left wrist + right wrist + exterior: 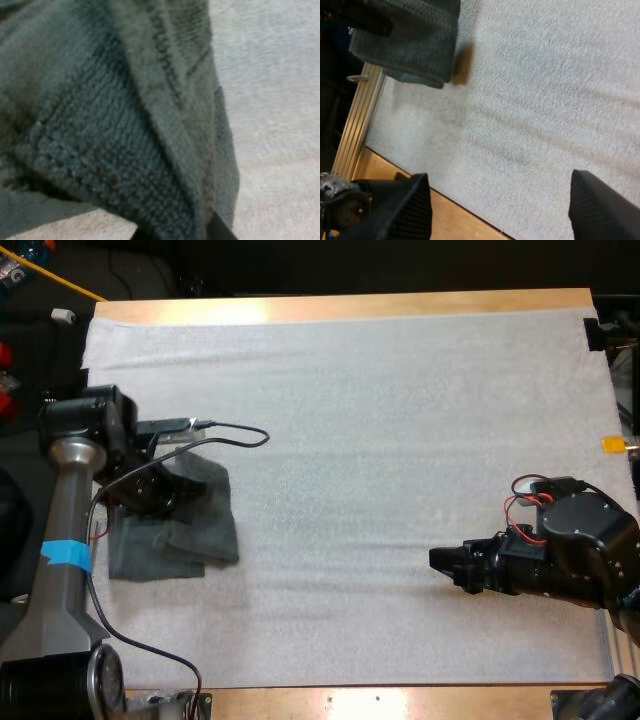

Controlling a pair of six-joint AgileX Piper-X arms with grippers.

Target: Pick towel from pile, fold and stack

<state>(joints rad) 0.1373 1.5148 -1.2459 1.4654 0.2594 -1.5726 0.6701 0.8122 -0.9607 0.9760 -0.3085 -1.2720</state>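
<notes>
A dark grey-green towel [195, 530] lies at the left edge of the white mat [380, 440], its layers loosely doubled over. My left gripper [160, 495] holds up part of the towel. In the left wrist view the towel's knitted hem and folds [125, 130] hang close, and the cloth runs down between my left gripper's [177, 232] dark fingertips [222, 231], which grip it. My right gripper [445, 568] hovers high over bare mat at the right, far from the towel. In the right wrist view my right gripper [500, 210] stands open with the towel [415, 40] far ahead.
The wooden table edge [400, 698] runs along the near side, and a metal rail [355, 135] borders the mat's left end. Bare mat spans the middle between the two arms.
</notes>
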